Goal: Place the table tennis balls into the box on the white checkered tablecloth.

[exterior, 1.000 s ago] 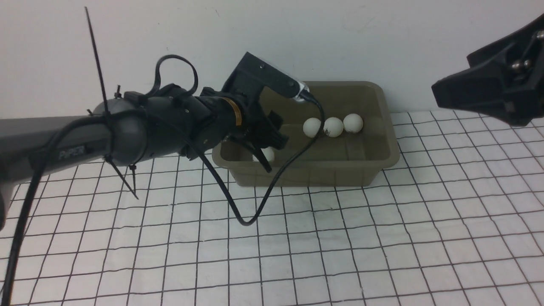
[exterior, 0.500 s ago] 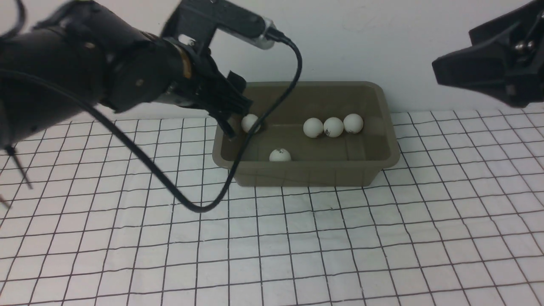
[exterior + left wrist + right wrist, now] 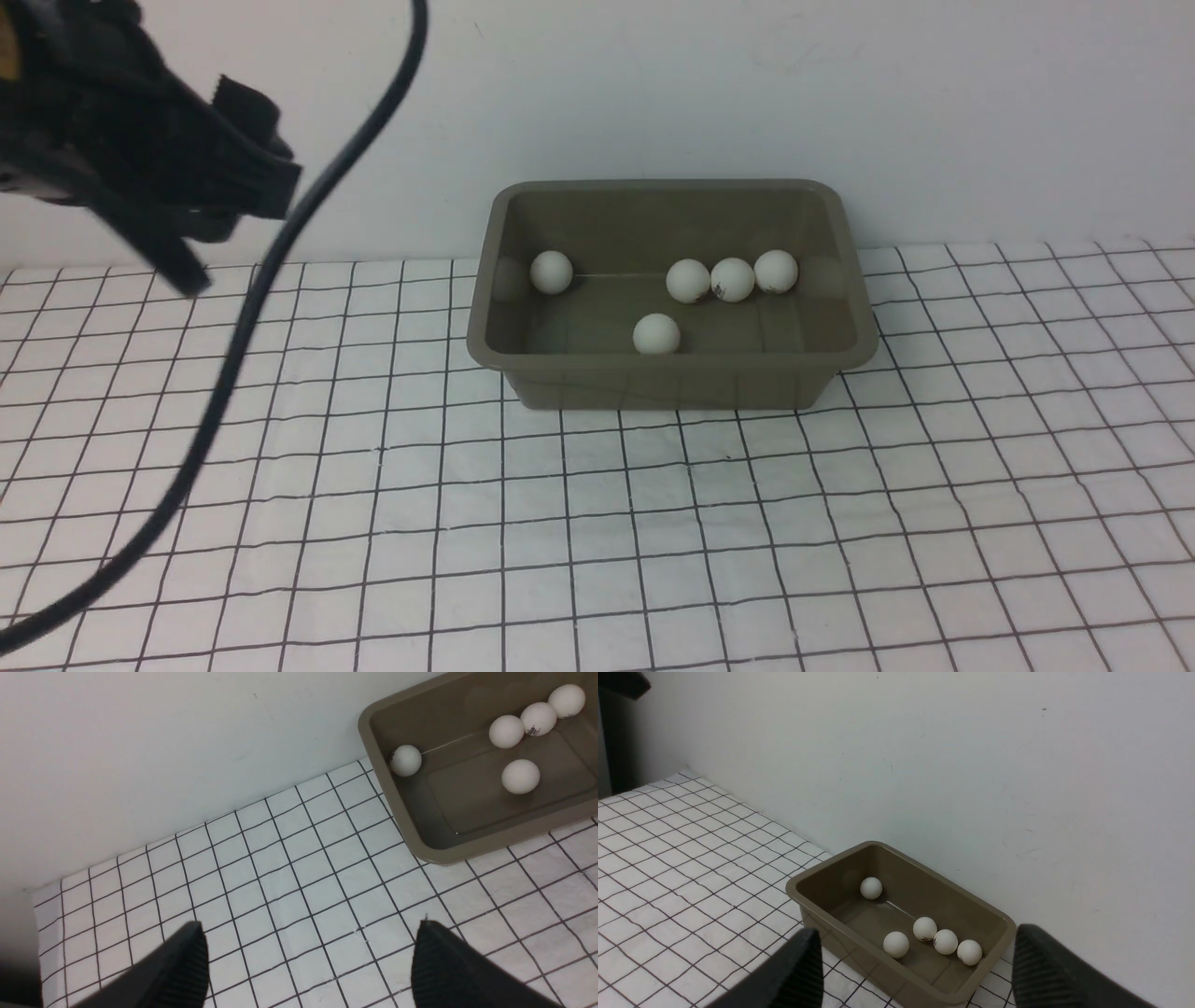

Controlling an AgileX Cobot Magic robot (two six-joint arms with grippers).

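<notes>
Five table tennis balls (image 3: 657,333) loose in box (image 3: 672,383): judged light, smooth, roll-prone, dentable; best pinched gently across widest girth; both arms' jaws spread, empty.

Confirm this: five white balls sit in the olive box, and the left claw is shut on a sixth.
Wrong on the claw. The left wrist view shows the left claw open and empty above the tablecloth. Five balls do sit in the box.
</notes>
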